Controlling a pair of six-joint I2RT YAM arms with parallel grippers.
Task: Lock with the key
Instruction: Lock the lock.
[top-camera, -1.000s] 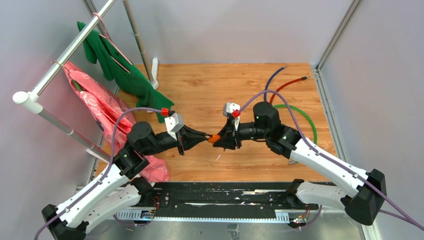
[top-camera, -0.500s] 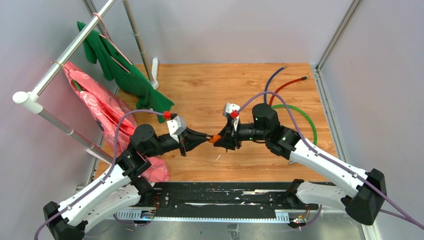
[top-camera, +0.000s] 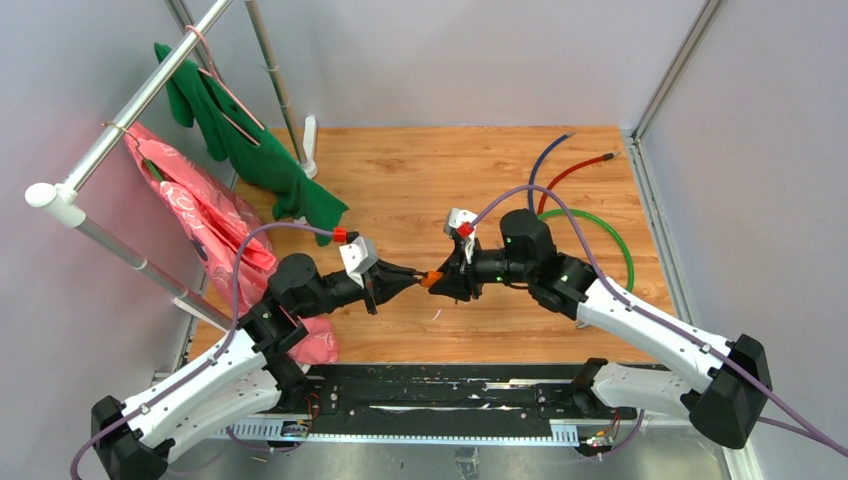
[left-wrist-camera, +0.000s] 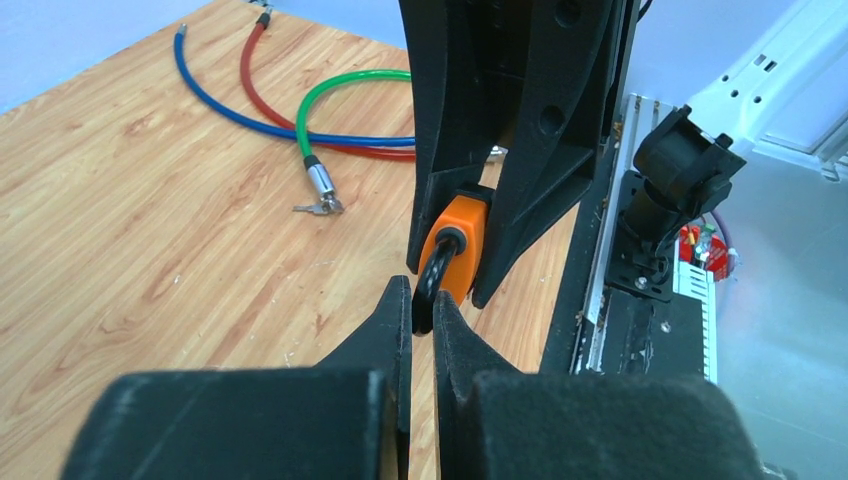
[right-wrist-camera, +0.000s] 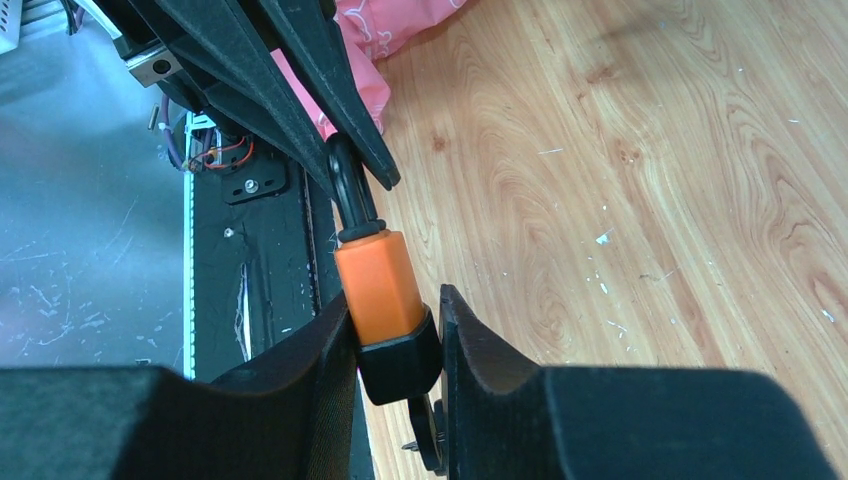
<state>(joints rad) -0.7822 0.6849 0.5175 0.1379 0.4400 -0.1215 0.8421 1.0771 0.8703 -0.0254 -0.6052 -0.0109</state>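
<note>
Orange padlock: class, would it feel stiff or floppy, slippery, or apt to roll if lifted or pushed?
Probably rigid: the orange padlock looks blocky, clamped in the right claw. Its smooth casing may slip. Flat sides suggest sliding, not rolling; the shackle, pinched by the left claw, looks stiff.

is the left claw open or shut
Shut on the shackle: in the left wrist view the left claw pinches that black loop of the orange padlock, only a narrow gap showing. The right claw clamps the padlock's body.
</note>
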